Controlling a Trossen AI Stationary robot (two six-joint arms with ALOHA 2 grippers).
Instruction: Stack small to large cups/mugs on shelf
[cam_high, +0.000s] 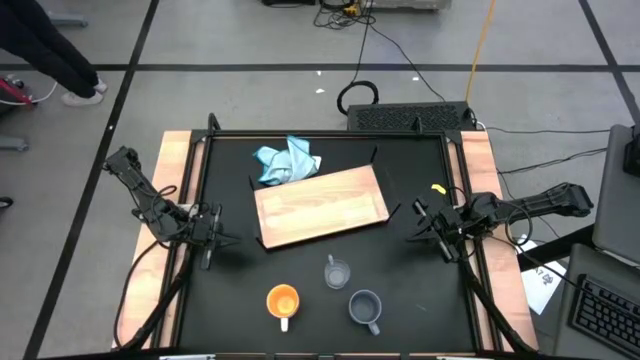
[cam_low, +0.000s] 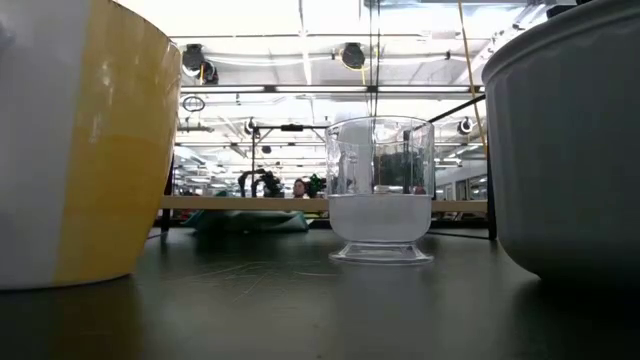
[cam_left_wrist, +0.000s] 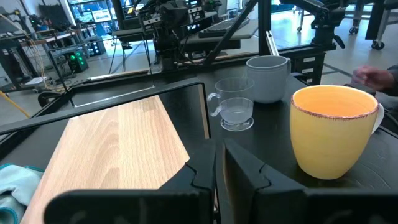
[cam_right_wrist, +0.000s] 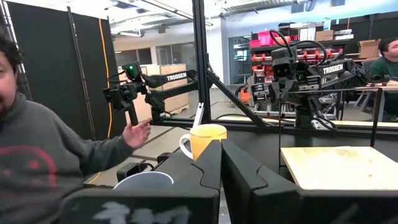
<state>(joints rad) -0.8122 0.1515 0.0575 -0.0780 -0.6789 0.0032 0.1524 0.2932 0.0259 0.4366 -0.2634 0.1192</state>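
Three vessels stand near the table's near edge: an orange mug (cam_high: 283, 301) with a white handle, a clear glass cup (cam_high: 337, 272), and a grey-blue mug (cam_high: 365, 307). The low view shows them close up: orange mug (cam_low: 85, 140), glass cup (cam_low: 380, 190), grey-blue mug (cam_low: 570, 140). The light-brown wooden board (cam_high: 320, 205) is a shelf top, raised on a black frame beyond them. My left gripper (cam_high: 225, 238) (cam_left_wrist: 219, 155) hovers shut at the table's left side. My right gripper (cam_high: 418, 228) (cam_right_wrist: 221, 152) hovers shut at the right side. Neither touches anything.
A crumpled light-blue cloth (cam_high: 288, 162) lies at the board's far left corner. A small yellow object (cam_high: 438, 188) sits near the right rail. Black frame rails border the table. In the right wrist view a person (cam_right_wrist: 37, 149) with a raised hand shows beyond the table's near edge.
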